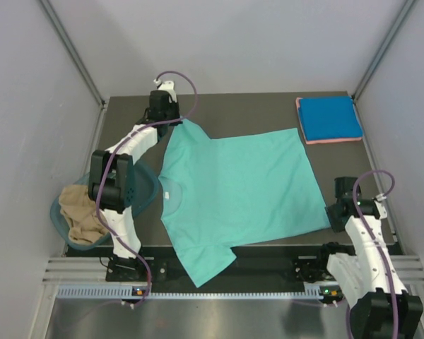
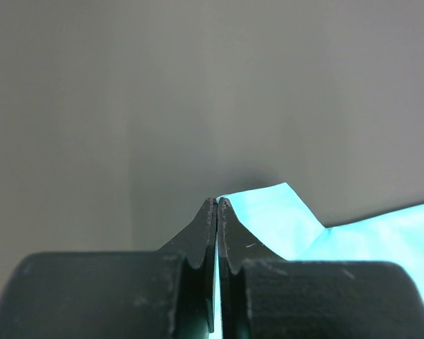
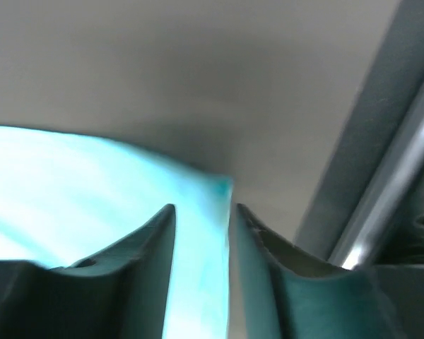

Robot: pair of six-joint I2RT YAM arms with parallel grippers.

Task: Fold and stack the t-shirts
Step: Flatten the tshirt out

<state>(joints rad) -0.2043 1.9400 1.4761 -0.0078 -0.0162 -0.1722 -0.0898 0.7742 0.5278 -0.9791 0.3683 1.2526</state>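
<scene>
Teal-green t-shirt [image 1: 233, 191] lies spread flat mid-frame in the top view, neck toward the left and hem toward the right. No fold in it yet.

Blue t-shirt [image 1: 330, 116] sits folded at upper right, stacked on a pink t-shirt [image 1: 332, 141] that shows only as a thin edge below it. Count those two as done. Tan t-shirt [image 1: 81, 212] is bunched in the tub [image 1: 147, 185] at left, unfolded.

So you're roughly half through, judging by the lay: two stacked, one spread and ready to fold, one waiting in the tub.

Your left gripper [image 2: 218, 206] is at the far sleeve tip, upper left of the shirt. Its jaws are clenched together, with teal cloth showing in the slit between them, so it has the sleeve pinched.

Your right gripper [image 3: 203, 207] is at the shirt's lower-right hem corner. Its jaws stand apart with the cloth corner between them, not clamped. That view is blurred, so the read is loose.

The table [image 1: 268, 113] is dark grey, and the shirt's near sleeve hangs over its bottom edge.
</scene>
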